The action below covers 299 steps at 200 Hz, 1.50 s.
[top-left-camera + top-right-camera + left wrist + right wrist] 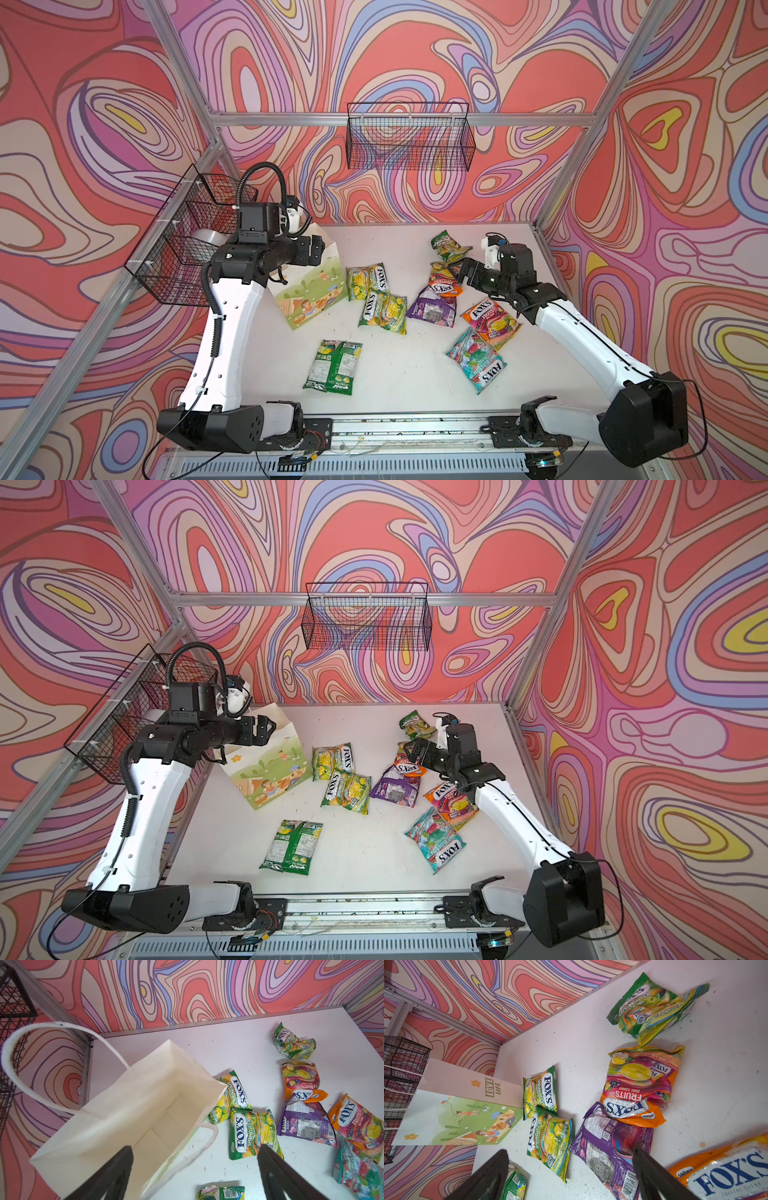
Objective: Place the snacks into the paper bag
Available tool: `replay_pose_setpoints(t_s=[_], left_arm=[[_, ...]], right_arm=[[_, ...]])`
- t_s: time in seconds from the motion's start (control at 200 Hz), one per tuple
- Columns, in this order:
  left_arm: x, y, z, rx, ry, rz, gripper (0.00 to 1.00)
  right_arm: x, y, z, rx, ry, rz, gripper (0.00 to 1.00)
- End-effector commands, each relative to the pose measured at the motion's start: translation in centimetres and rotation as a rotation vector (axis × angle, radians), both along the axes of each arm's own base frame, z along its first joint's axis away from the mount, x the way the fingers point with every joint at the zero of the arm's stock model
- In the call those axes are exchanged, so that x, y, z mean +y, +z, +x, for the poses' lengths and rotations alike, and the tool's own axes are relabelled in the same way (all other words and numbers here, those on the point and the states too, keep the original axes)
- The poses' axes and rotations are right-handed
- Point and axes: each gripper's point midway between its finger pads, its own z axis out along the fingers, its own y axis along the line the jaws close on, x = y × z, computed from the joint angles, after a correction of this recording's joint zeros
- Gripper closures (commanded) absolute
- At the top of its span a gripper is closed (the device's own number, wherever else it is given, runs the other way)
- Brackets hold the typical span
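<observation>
The paper bag [309,291] [266,779] stands upright at the table's left with its mouth open. In the left wrist view I see its bare bottom [158,1124] and no packet inside. My left gripper [316,249] [195,1148] hangs open and empty over the bag's near rim. Several snacks lie on the white table: two green-yellow packets [376,297] beside the bag, a face-down green one [334,365], a purple one [432,309] [608,1147], orange ones [490,322] [639,1084] and a teal-pink one [478,361]. My right gripper [461,270] [570,1150] is open and empty above the purple packet.
A black wire basket [187,241] hangs on the left frame right behind the left arm, with a grey roll [208,239] in it. Another wire basket [409,137] hangs on the back wall. Aluminium posts bound the table, and a rail [415,428] runs along its front.
</observation>
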Motion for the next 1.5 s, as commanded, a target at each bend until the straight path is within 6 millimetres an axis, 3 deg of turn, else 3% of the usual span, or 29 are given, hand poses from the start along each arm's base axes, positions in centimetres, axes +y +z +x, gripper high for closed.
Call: replay_pose_setpoints(t_s=[0.0, 0.1, 0.21, 0.335, 0.481, 0.711, 0.821, 0.961, 1.021, 1.147, 1.197, 1.247, 1.317, 1.377, 1.492], left_arm=[[-1.5, 2.1, -2.0, -0.046, -0.090, -0.031, 0.00], [0.5, 1.7, -2.3, -0.045, 0.014, 0.098, 0.00], [3.7, -0.7, -3.2, 0.073, 0.151, 0.233, 0.00], [2.6, -3.6, -4.5, 0.089, 0.070, 0.216, 0.00], [3.0, -6.9, -4.2, 0.153, 0.046, 0.274, 0.00], [5.1, -7.1, -1.6, 0.149, 0.152, 0.370, 0.05], [4.9, -7.7, -1.1, 0.160, 0.129, 0.386, 0.08], [3.7, -9.8, -1.5, 0.262, 0.092, 0.357, 0.24], [3.4, -10.4, -1.9, 0.282, 0.094, 0.346, 0.36], [3.0, -10.8, -2.9, 0.306, 0.110, 0.311, 0.83], [2.8, -10.6, -2.9, 0.310, 0.126, 0.294, 0.95], [3.0, -10.2, -2.5, 0.312, 0.167, 0.290, 1.00], [4.0, -9.6, -1.5, 0.322, 0.263, 0.302, 1.00], [5.1, -8.2, -0.5, 0.329, 0.378, 0.303, 1.00], [5.1, -5.7, 1.4, 0.289, 0.490, 0.241, 1.00]], right_arm=[[0.5, -0.1, -0.4, 0.001, 0.018, 0.022, 0.03], [0.6, -0.4, -0.4, 0.010, 0.018, 0.029, 0.03], [0.8, -0.5, -0.6, 0.017, 0.023, 0.038, 0.03], [1.0, -1.0, -0.7, 0.030, 0.025, 0.037, 0.03], [1.6, -1.7, -0.6, 0.051, 0.039, 0.053, 0.03], [2.2, -1.8, -0.5, 0.054, 0.050, 0.060, 0.03], [2.2, -2.1, -0.6, 0.058, 0.050, 0.060, 0.03], [2.1, -1.9, -0.6, 0.051, 0.047, 0.050, 0.03], [2.0, -1.6, -0.6, 0.042, 0.047, 0.044, 0.03], [1.8, -1.2, -0.6, 0.029, 0.044, 0.023, 0.03], [1.7, -1.2, -0.6, 0.025, 0.042, 0.015, 0.03], [1.6, -1.1, -0.5, 0.020, 0.041, 0.011, 0.03], [1.7, -1.1, -0.3, 0.016, 0.042, 0.012, 0.03], [1.8, -1.0, -0.1, 0.010, 0.045, 0.016, 0.03], [2.2, -0.7, 0.3, 0.006, 0.050, 0.032, 0.03]])
